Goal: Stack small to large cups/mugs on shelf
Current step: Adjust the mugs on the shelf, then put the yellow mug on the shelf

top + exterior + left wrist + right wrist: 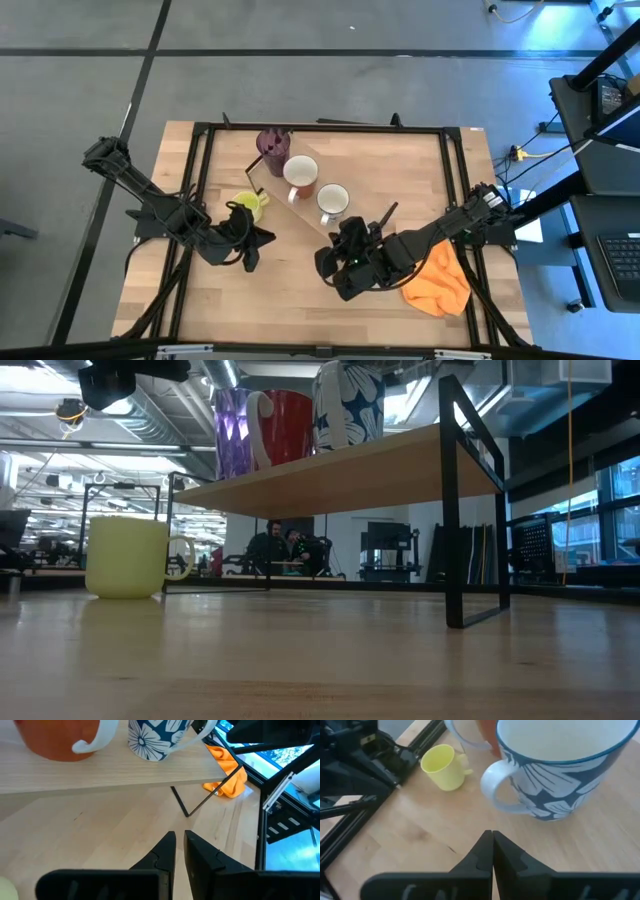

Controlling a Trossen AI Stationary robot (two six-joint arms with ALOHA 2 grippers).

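Observation:
A light-wood shelf [300, 205] [340, 472] stands on the table on dark metal legs. On its plank stand, in a row, a dark purple tumbler [273, 148] [230, 432], a red-brown mug with a white inside [300, 175] [285, 425] and a white mug with blue flowers [332, 203] [157, 737] [560, 770]. A yellow-green mug [250, 205] [125, 555] [442, 767] stands upright on the tabletop beside the shelf. My left gripper [250, 245] [179, 840] hovers shut just near of the yellow-green mug. My right gripper [340, 270] [492, 837] is shut, near of the flowered mug.
An orange cloth [440, 285] [227, 782] lies crumpled near the table's right edge, under the right arm. A dark metal frame [200, 180] runs around the tabletop. Bare wood lies along the near edge between the arms.

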